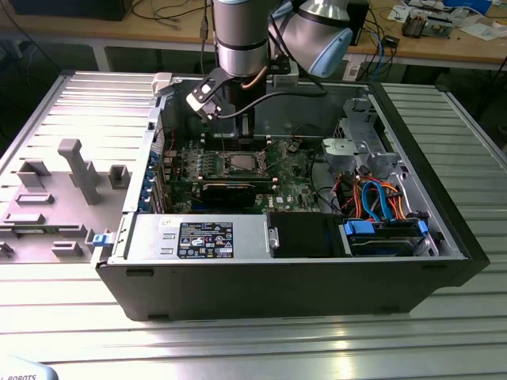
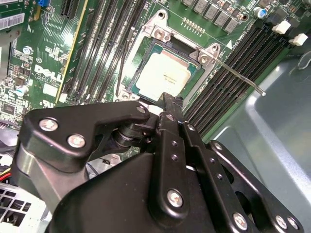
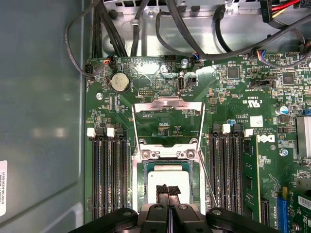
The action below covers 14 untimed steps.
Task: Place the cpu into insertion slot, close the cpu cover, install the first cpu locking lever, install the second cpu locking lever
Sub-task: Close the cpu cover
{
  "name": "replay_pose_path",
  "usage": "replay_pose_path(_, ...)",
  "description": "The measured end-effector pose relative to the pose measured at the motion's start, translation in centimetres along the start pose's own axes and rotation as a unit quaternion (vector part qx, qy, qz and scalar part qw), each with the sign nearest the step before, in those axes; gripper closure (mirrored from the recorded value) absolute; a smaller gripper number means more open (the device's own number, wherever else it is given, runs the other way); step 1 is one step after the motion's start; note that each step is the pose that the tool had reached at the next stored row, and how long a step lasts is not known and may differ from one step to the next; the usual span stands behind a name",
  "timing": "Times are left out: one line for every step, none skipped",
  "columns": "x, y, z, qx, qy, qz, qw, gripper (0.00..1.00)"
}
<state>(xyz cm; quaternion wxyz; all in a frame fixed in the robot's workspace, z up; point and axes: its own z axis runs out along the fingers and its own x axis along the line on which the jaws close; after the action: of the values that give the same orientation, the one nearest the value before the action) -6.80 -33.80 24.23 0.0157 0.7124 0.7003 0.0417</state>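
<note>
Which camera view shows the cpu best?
The second wrist view: the cpu is close, and almost its whole silver top can be seen. In the first wrist view, the hand covers part of the chip. In the exterior view, it is a small pale square on the green board inside the case.

I see a ribbed metal table (image 1: 253,348) catching glare in front, and behind it a long wooden bench (image 1: 459,51) strewn with cables (image 1: 166,9) and papers (image 1: 483,30).
</note>
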Motion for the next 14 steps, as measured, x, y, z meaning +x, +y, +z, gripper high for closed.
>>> replay_pose_path(0.00, 0.00, -0.02, 0.0000, 0.0000, 0.000, 1.00000, 0.89)
replay_pose_path(0.00, 0.00, -0.04, 0.0001, -0.0001, 0.000, 1.00000, 0.89)
replay_pose_path(0.00, 0.00, -0.05, 0.0000, -0.0001, 0.000, 1.00000, 0.89)
replay_pose_path(0.00, 0.01, -0.09, 0.0000, -0.0001, 0.000, 1.00000, 0.89)
replay_pose_path(0.00, 0.01, -0.12, 0.0001, -0.0001, 0.000, 1.00000, 0.89)
replay_pose_path(0.00, 0.01, -0.13, 0.0001, -0.0001, 0.000, 1.00000, 0.89)
replay_pose_path(0.00, 0.01, -0.15, 0.0001, -0.0001, 0.000, 1.00000, 0.89)
replay_pose_path(0.00, 0.01, -0.17, 0.0001, -0.0002, 0.000, 1.00000, 0.89)
replay_pose_path(0.00, 0.01, -0.21, 0.0001, -0.0002, 0.000, 1.00000, 0.89)
replay_pose_path(0.00, 0.02, -0.23, 0.0001, -0.0001, 0.000, 1.00000, 0.89)
replay_pose_path(0.01, 0.02, -0.26, 0.0001, -0.0001, 0.000, 1.00000, 0.89)
replay_pose_path(0.01, 0.02, -0.31, 0.0001, -0.0001, 0.000, 1.00000, 0.89)
replay_pose_path(0.01, 0.03, -0.35, 0.0000, 0.0000, 0.000, 1.00000, 0.89)
replay_pose_path(0.01, 0.03, -0.39, 0.0001, -0.0001, 0.000, 1.00000, 0.89)
